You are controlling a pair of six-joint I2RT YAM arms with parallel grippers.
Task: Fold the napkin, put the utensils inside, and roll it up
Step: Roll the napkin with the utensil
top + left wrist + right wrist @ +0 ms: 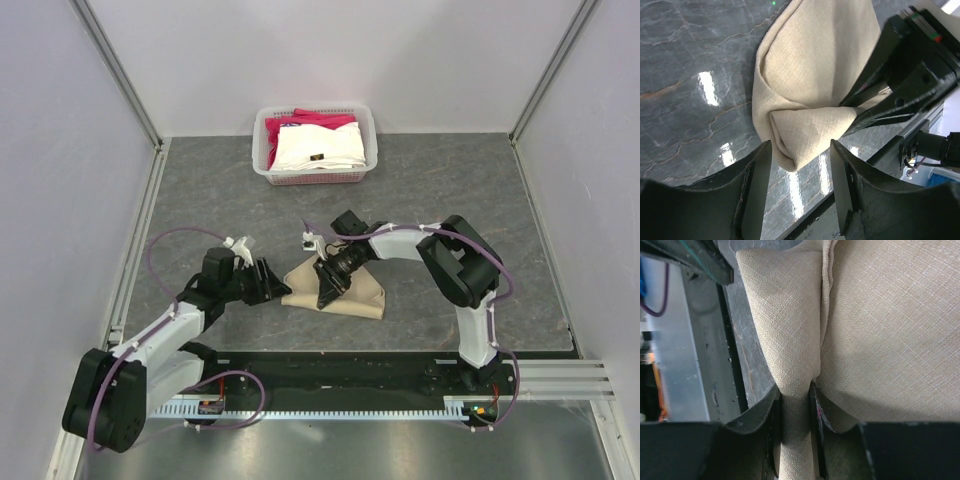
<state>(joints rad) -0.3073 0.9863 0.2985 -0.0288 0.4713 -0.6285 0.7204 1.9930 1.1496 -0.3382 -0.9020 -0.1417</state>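
Right jaws pinch the napkin (795,340); left jaws gape beside it

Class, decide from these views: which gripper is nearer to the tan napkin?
Right. The right gripper is shut on a rolled fold of the napkin. The left gripper is open at the napkin's left end, its fingers flanking the folded corner, apparently without touching.

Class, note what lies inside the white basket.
A white folded cloth with pink-red cloth showing along its far and left edges; whatever lies beneath is covered.
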